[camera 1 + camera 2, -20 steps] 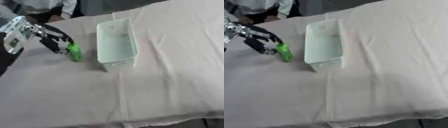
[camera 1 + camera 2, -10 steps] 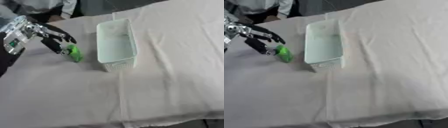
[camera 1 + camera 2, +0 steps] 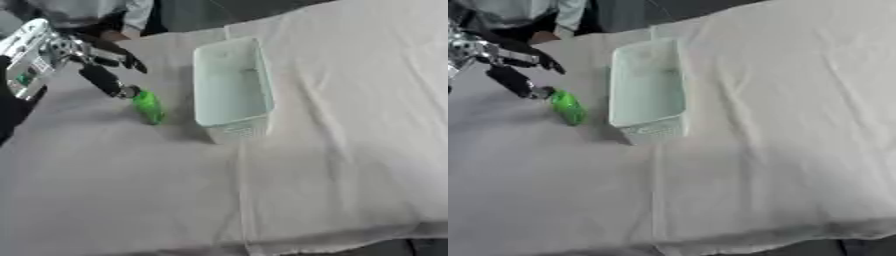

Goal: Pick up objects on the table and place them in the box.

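Green plastic bottle (image 3: 148, 106) beside oblong mesh box (image 3: 230, 90), left hand (image 3: 83, 55) released w/ fingers spread.

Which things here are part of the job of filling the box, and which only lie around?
Part of the job:
- green object
- pale box
- left hand, thumb tip at the green object

Only around:
- white cloth covering the table

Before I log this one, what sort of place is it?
Probably a staged test bench: a table under a pale cloth, one plastic box, a green object, and the left hand beside it.
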Tool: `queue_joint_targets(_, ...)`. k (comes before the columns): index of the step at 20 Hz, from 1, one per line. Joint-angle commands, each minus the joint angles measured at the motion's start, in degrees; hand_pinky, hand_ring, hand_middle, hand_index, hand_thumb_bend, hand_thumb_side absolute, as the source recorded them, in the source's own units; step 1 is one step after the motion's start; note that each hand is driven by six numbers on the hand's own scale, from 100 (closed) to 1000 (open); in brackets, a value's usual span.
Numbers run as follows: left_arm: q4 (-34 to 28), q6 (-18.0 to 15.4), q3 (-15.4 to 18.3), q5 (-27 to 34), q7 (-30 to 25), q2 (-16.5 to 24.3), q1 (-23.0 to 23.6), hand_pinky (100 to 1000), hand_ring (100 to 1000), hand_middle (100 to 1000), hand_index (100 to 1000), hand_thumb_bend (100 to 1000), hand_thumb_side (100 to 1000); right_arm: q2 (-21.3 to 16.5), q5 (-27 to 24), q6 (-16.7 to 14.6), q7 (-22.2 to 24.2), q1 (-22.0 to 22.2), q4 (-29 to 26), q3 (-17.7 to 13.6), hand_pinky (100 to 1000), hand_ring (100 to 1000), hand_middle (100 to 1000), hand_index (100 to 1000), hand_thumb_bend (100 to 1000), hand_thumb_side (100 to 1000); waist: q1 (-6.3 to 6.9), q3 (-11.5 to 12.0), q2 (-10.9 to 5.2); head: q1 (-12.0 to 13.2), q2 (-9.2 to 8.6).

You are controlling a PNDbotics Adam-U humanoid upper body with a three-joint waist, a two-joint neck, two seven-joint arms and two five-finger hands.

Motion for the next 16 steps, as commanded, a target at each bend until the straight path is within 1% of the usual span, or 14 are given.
queue_joint_targets(1, 1.7, -1.3, -0.5, -1.4, -1.1, 1.0, -1.4, 993, 1000, 1000, 1000, 1000, 679, -1.6, -0.4, -3.5, 3.7, -1.2, -0.7, -0.2, 685, 785, 848, 897, 100, 561, -0.24, -0.1, -0.61, 0.1, -0.03)
queue_joint_targets(3, 2.9, -2.3, -1.3, -2.0, -1.3, 0.6, -1.7, 997, 1000, 1000, 1000, 1000, 728, -1.5, -0.6, -3.4, 3.8, -1.4, -0.7, -0.2, 685, 785, 848, 897, 100, 561, -0.19, -0.3, -0.59, 0.1, -0.03)
queue_joint_targets(4, 3.4, -2.7, -1.6, -2.3, -1.4, 0.4, -1.8, 997, 1000, 1000, 1000, 1000, 728, -1.5, -0.7, -3.3, 3.8, -1.5, -0.7, -0.2, 685, 785, 848, 897, 100, 561, -0.18, -0.3, -0.58, 0.1, -0.03)
queue_joint_targets(7, 4.6, -3.9, -2.3, -3.8, -1.4, 0.0, -2.0, 1000, 1000, 1000, 1000, 1000, 802, -1.5, -0.9, -3.2, 3.9, -1.7, -0.7, -0.1, 686, 786, 849, 897, 100, 561, -0.12, -0.5, -0.57, 0.2, -0.03)
queue_joint_targets(13, 5.7, -5.2, -2.2, -5.0, -1.4, -1.0, -2.5, 1000, 1000, 1000, 1000, 1000, 768, -1.6, -1.2, -3.1, 4.1, -1.8, -0.7, -0.1, 686, 786, 849, 897, 100, 561, -0.12, -0.5, -0.59, 0.4, -0.03)
queue_joint_targets(16, 6.0, -5.8, -2.2, -5.0, -1.4, -1.3, -2.7, 1000, 1000, 1000, 1000, 1000, 766, -1.6, -1.3, -3.1, 4.2, -1.9, -0.7, -0.1, 687, 786, 849, 897, 100, 560, -0.13, -0.5, -0.57, 0.4, -0.03)
